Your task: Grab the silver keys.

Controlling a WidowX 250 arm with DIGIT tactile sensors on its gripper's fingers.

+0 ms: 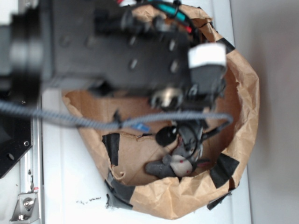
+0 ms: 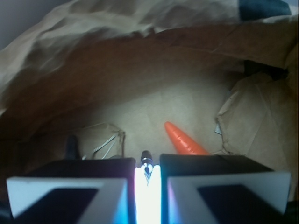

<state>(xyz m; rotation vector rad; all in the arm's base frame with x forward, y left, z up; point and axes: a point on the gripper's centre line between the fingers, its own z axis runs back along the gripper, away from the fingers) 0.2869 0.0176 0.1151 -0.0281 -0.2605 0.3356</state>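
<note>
In the wrist view my gripper (image 2: 147,179) has its two black fingers (image 2: 84,175) drawn almost together, with a narrow glaring gap between them. A slim dark metal piece, one of the silver keys (image 2: 146,162), sticks out of that gap at the fingertips. The rest of the bunch is hidden. In the exterior view the gripper (image 1: 190,139) reaches down inside the brown paper basket (image 1: 243,116); the keys cannot be made out there.
An orange carrot (image 2: 183,139) lies just beyond the right finger on the paper floor. A grey toy mouse (image 1: 175,164) and a round black object (image 1: 167,135) lie near the gripper. Crumpled paper walls with black tape (image 1: 224,169) ring the space. A grey cable (image 1: 70,119) crosses the basket.
</note>
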